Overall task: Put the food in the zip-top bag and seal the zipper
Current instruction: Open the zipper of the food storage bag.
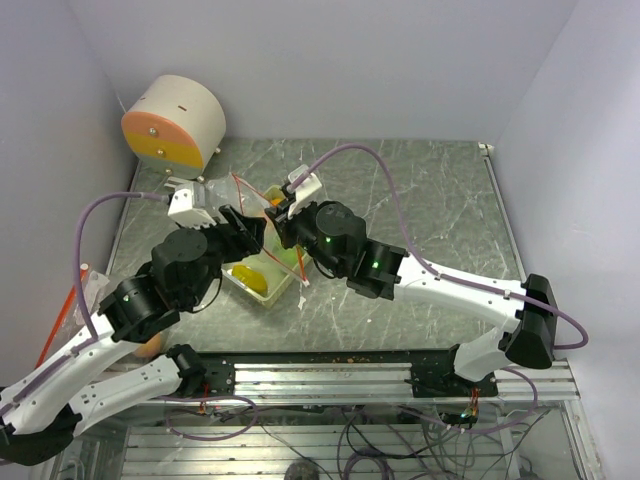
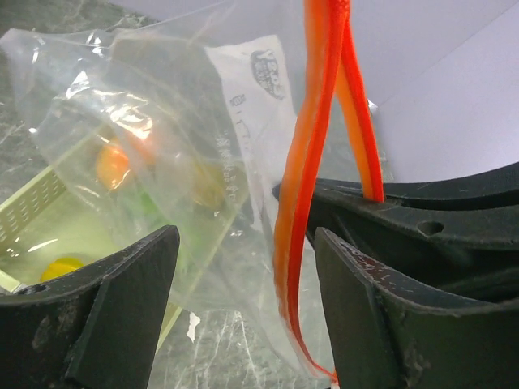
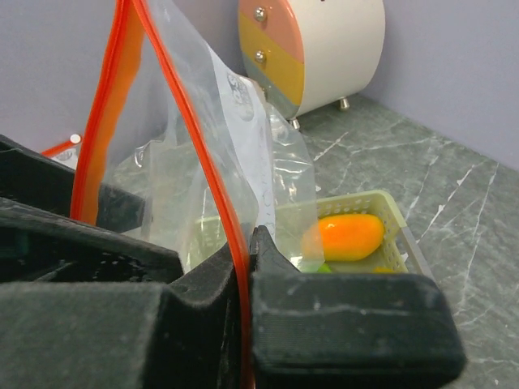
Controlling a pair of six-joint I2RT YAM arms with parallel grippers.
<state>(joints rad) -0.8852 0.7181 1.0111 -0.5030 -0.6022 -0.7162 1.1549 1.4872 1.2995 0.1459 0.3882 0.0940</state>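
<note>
The zip-top bag (image 2: 162,121) is held upright above the tabletop (image 3: 454,162) by its orange zipper (image 2: 312,162), on which the right claw (image 3: 247,258) is clenched. The left claw (image 2: 243,243) is released, and the zipper strip hangs in its gap, close to one finger. An orange mango (image 3: 350,235) is seen lying in the pale tray (image 3: 397,212) beside the bag. The orange piece (image 2: 113,164) glimpsed through the film is outside the bag. If the left claw is shut now, only one lip may be caught, or the track may be pressed closed with food left outside. If the strip is pulled hard, it may be dragged out of the clenched claw and the bag dropped onto the tray.
</note>
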